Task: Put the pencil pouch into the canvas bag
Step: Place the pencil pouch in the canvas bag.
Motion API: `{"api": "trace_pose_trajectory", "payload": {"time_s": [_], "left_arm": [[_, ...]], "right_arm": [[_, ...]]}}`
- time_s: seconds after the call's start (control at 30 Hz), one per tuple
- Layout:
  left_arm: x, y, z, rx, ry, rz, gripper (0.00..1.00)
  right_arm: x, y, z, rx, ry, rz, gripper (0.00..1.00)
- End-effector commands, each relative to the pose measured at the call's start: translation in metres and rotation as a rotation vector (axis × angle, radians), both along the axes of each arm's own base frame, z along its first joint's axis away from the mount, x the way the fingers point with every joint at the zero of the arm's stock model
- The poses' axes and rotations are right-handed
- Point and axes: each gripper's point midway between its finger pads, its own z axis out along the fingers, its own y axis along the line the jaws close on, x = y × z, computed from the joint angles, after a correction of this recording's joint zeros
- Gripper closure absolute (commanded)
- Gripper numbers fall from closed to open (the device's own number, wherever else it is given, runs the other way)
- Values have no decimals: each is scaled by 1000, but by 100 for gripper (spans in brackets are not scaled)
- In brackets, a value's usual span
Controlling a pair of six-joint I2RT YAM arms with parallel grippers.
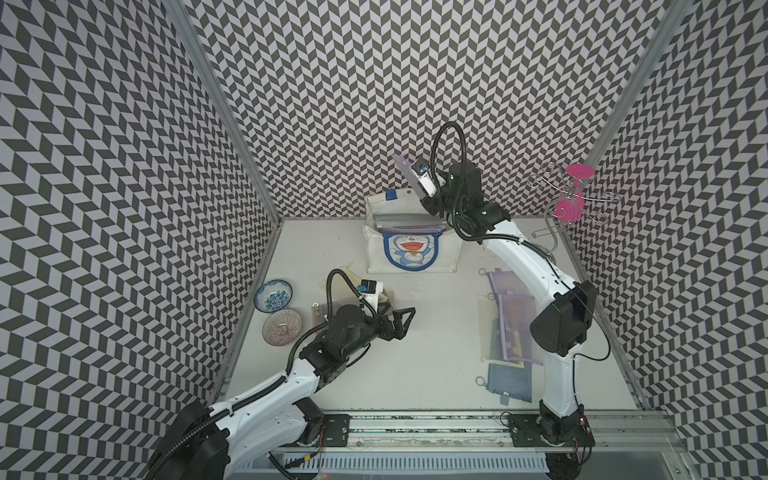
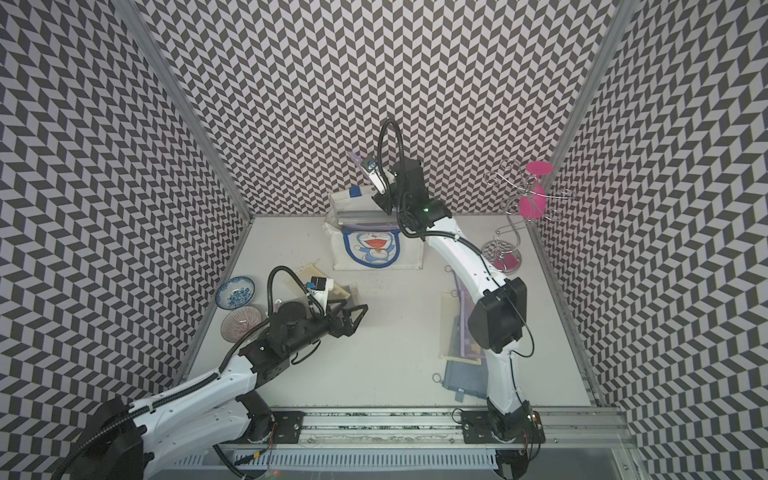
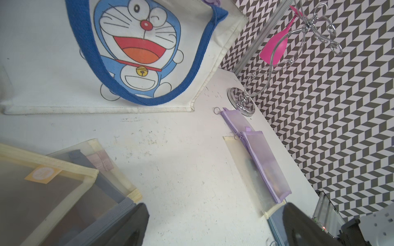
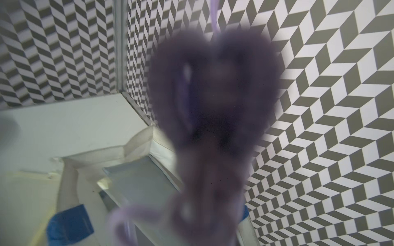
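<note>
The canvas bag (image 1: 440, 253) stands at the back of the table, cream with a blue cartoon cat; it also shows in a top view (image 2: 409, 253) and the left wrist view (image 3: 53, 64). Its mouth is open, with grey pouches (image 1: 397, 220) inside. My right gripper (image 1: 414, 179) hangs above the mouth, shut on a purple mesh pencil pouch (image 1: 402, 166), which sticks up toward the back wall. The right wrist view shows that pouch (image 4: 213, 95) as a blurred purple mass, with the bag's rim (image 4: 138, 144) below. My left gripper (image 1: 401, 316) stands open and empty, low over the table's left half (image 3: 213, 230).
A stack of cream and grey pouches (image 3: 64, 191) lies under the left wrist. More pouches lie on the right: purple (image 1: 515, 316), cream and blue-grey (image 1: 509, 382). Two bowls (image 1: 273, 295) (image 1: 282, 327) sit by the left wall. A wire rack with pink glasses (image 1: 569, 199) stands back right.
</note>
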Motion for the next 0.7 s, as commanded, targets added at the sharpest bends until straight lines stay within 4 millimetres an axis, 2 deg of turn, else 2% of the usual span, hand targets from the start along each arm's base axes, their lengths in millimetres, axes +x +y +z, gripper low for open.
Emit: {"api": "trace_pose_trajectory", "payload": {"time_s": [0.0,0.17,0.53,0.67], "left_arm": [[0,0,6,-31,-23,-9,2],[-1,3,11,-40,-38,-1,3],[0,6,15,-62,-59,13,4],[1,9,16,-60,-64,26,4]], "right_arm": [[13,-2,-23,-141,-61,-23,100],[20,0,-48,-185,-35,-24,100],[22,7,-87,-224,5,7,100],[21,12,-92,-222,12,15,91]]}}
